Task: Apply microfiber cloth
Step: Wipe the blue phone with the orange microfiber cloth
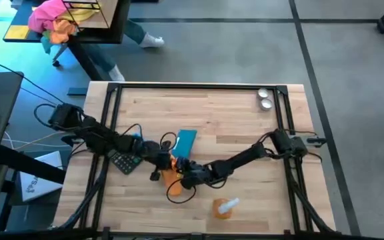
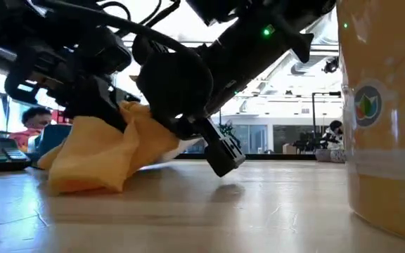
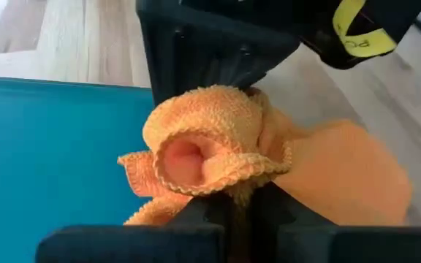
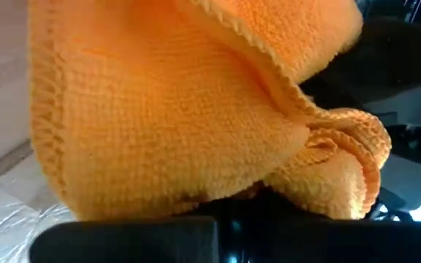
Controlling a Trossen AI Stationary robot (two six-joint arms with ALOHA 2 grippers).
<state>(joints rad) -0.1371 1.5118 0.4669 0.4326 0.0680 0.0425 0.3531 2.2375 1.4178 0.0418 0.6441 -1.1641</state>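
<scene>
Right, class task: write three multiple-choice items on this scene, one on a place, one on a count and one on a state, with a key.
1. Where is the cloth?
A. beside the blue pad
B. at the table's far right corner
C. on the floor

2. How many small metal discs sit together on the table?
A. one
B. two
C. four

3. What is the left hand doing?
A. open above the cloth
B. shut on the cloth
C. holding the spray bottle

Key:
1 A, the high view shows orange fabric right by the pad's near end.
2 B, two discs lie side by side there.
3 B, the left wrist view shows the cloth bunched between its fingers.
</scene>
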